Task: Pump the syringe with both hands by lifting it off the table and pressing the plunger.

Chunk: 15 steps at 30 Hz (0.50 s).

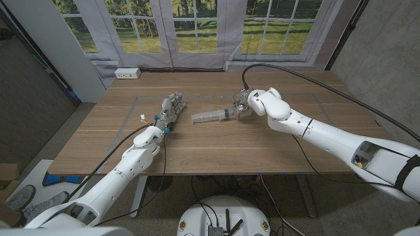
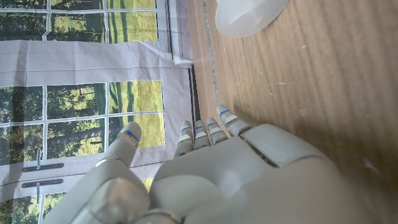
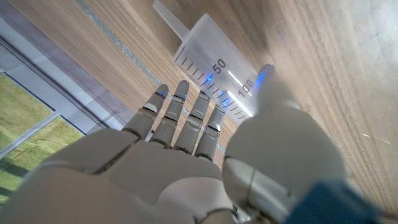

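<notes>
The syringe (image 3: 214, 59) is frosted translucent plastic (printed black marks) on a matt wood-grain table (image 1: 262, 151).

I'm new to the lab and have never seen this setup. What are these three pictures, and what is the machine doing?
It is a two-armed robot at a wooden table. The wide picture looks down from its head; the other two come from cameras on each wrist, looking along the palm of that robot hand. A clear plastic syringe lies on the table. The right robot hand is at one end of it, with its fingers and thumb around the marked barrel. The left robot hand waits beside it, fingers straight, holding nothing.
</notes>
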Available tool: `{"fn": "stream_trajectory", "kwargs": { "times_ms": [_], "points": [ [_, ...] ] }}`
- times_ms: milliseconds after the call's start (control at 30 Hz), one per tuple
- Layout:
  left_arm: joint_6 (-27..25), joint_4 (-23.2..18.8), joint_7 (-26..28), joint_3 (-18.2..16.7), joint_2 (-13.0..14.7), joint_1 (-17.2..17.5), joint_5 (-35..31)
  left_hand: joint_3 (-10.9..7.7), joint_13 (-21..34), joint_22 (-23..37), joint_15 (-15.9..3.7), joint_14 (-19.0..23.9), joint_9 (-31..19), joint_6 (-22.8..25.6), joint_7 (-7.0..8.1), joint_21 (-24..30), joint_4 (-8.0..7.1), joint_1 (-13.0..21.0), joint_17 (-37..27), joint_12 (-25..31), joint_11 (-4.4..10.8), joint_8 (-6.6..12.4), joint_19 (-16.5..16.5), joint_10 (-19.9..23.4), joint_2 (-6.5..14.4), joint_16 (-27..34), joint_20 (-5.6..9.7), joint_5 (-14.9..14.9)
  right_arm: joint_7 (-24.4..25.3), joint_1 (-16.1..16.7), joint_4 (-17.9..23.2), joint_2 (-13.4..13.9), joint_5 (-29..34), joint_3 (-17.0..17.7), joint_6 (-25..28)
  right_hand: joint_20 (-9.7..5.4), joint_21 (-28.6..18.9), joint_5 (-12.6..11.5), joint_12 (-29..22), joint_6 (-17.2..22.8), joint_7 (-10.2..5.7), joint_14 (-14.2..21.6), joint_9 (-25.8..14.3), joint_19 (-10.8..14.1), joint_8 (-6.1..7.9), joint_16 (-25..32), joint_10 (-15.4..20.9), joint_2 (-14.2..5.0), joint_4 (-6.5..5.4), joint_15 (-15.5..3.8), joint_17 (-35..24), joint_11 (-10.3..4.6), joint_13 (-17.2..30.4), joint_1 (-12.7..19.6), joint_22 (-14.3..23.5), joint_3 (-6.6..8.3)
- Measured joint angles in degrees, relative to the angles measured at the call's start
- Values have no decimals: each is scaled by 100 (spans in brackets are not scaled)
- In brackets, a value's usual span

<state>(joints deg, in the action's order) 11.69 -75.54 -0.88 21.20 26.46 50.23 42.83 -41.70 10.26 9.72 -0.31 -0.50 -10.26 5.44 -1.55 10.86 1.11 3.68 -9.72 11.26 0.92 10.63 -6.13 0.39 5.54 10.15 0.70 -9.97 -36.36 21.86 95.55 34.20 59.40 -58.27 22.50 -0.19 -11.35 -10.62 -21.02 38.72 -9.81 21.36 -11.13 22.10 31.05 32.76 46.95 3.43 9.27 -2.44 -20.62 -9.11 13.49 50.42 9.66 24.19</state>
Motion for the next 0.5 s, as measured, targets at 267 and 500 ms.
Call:
{"fn": "stream_trajectory", "kwargs": {
  "times_ms": [267, 500],
  "points": [
    [-33, -23, -7, 19, 6, -4, -14, 0, 0, 0, 0, 0, 0, 0, 0, 0, 0, 0, 0, 0, 0, 0, 0, 0, 0, 0, 0, 0, 89, 94, 158, 70, 17, 112, 6, -37, 0, 0, 6, 113, 113, 133, 10, 38, -13, 95, 155, -2, -9, -11, -22, 54, -23, -2, -7, -12],
    [-63, -94, -2, 23, 37, 6, -24, 0, 0, 0, 0, 0, 0, 1, 2, 0, 0, 0, 13, 0, 0, 0, 0, 0, 0, 0, 0, 0, 160, 164, 246, 100, 18, 199, 5, -105, 0, -46, 7, 195, 195, 235, 9, 106, 3, 115, 263, -18, -9, -15, -10, 103, -51, -18, -7, -12]
  ]
}}
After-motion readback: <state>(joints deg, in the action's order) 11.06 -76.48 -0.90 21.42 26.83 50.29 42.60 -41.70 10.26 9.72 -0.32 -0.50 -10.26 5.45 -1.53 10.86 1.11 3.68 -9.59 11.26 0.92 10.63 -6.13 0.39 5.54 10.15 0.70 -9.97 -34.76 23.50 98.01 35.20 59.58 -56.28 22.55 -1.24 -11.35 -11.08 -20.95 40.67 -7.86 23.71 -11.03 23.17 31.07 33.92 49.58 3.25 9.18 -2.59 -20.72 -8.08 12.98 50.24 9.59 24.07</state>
